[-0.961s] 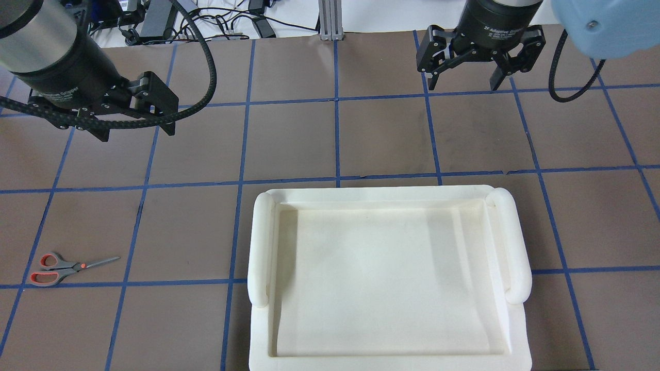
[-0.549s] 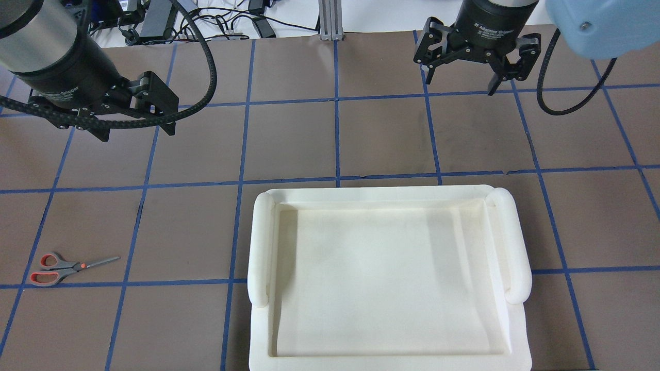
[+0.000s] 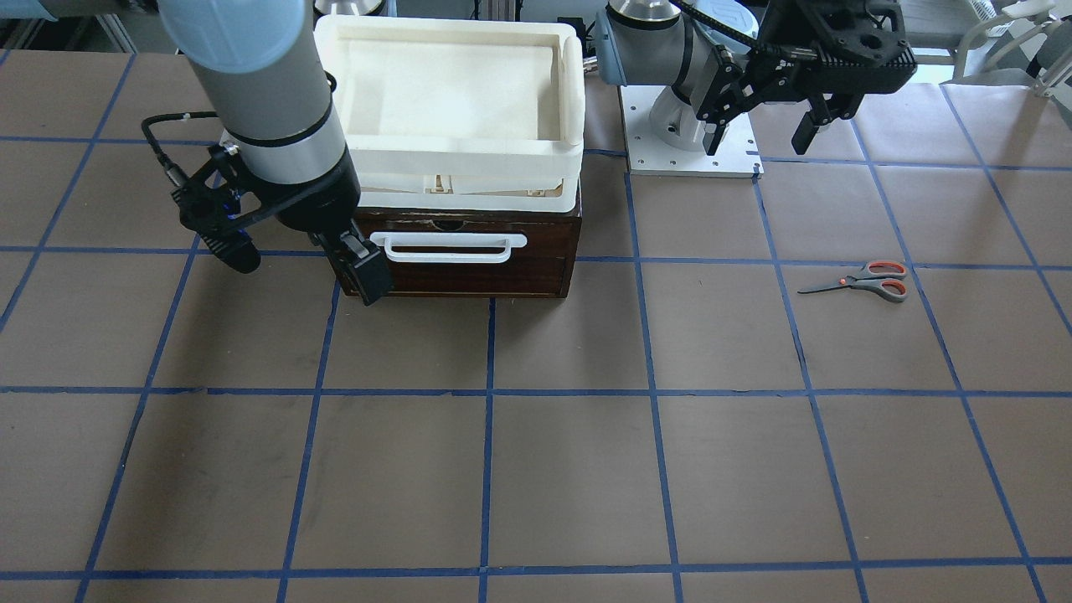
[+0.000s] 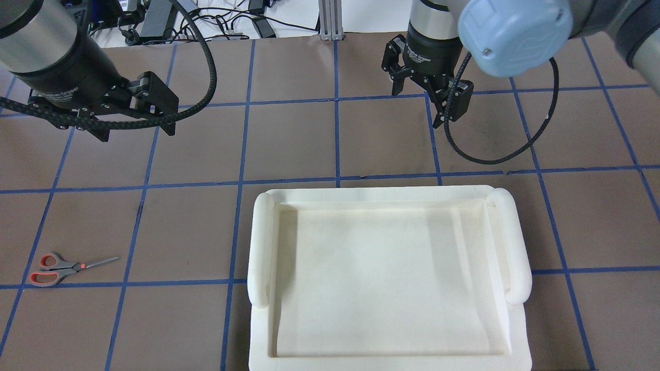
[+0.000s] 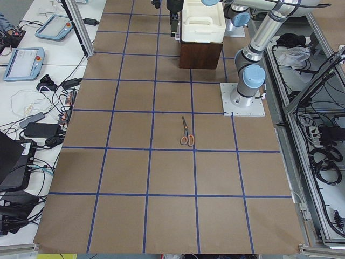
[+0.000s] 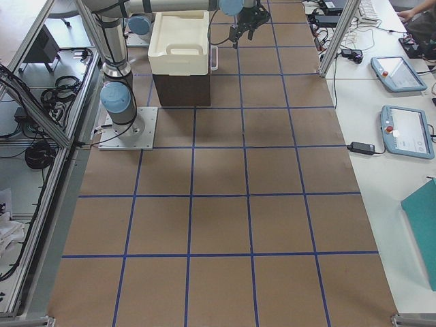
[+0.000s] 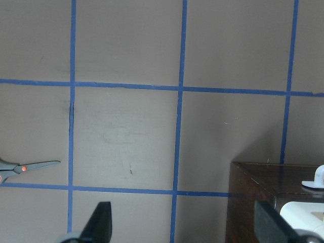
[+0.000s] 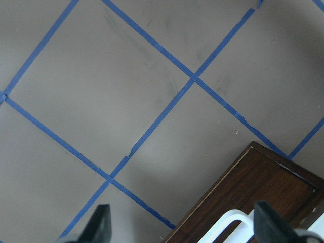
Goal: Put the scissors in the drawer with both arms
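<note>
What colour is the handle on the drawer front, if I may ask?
The handle is white, on the dark brown drawer; clearest in the front-facing view.

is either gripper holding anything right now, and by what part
Nothing is held. The left gripper and the right gripper are both open and empty; the scissors lie untouched on the table.

Your front camera looks steeply down from the operators' side; the overhead looks down from opposite; both share the small grey-handled scissors.

light: bright, even, from above | shadows: soft, faint | focus: sharp; wrist-view jaws blurred at bottom edge
</note>
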You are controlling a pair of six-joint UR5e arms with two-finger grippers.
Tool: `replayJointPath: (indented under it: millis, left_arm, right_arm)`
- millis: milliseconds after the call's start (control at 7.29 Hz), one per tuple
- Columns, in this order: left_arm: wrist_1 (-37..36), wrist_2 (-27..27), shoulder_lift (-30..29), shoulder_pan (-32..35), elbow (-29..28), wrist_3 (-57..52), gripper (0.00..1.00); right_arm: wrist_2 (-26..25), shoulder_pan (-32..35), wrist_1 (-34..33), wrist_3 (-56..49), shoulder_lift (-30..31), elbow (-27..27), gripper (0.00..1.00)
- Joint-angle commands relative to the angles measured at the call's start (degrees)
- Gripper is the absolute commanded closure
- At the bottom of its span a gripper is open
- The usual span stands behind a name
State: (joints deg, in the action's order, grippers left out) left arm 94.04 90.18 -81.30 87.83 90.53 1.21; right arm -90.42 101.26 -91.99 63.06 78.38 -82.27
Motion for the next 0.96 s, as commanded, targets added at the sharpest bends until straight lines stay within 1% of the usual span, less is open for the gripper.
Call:
replayJointPath:
  millis: [0,275,686,824]
  left_arm:
    - [0.01,0.00,0.00,0.14,0.00,0.02,0.00]
    - [0.01,0.00,0.00,0.14,0.00,0.02,0.00]
    - [0.01,0.00,0.00,0.14,0.00,0.02,0.00]
    - [0.01,0.00,0.00,0.14,0.00,0.02,0.00]
  right_arm:
    - [-0.46,2.97,-0.20,10.19,-3.04,0.00,0.00]
    - [-0.37,5.95,-0.20,17.32,-5.85,0.00,0.00]
    - [0.51,6.32,-0.03,23.85,-8.85,0.00,0.00]
    - [1.90,6.32,-0.03,25.78,-9.55,0.00,0.00]
